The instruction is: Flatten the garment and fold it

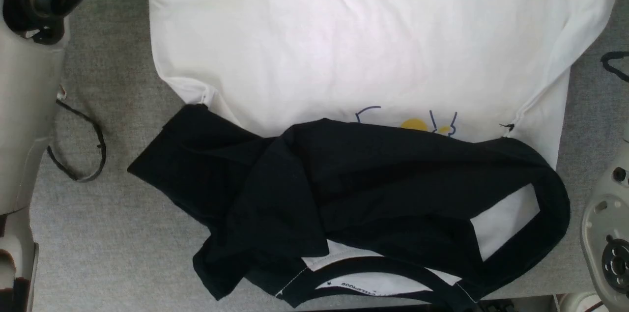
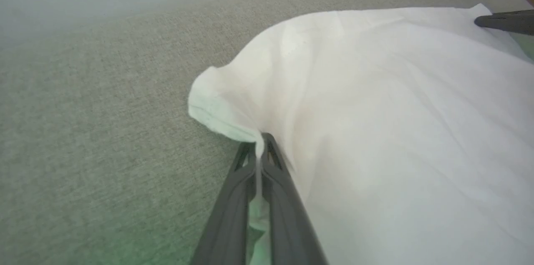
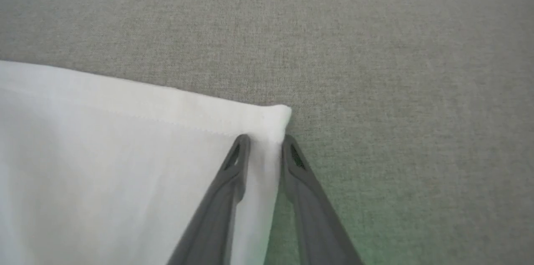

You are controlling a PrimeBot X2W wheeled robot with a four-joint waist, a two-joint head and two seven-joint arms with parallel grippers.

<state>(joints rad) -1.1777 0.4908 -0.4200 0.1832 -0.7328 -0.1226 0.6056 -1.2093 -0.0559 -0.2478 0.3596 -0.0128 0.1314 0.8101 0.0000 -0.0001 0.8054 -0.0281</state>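
One garment corner is pinched in left tool; right tool (fingers apart) straddles another.

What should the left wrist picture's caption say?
The left gripper pinches the garment's white edge, grey surface behind.

Open grey surface around garment
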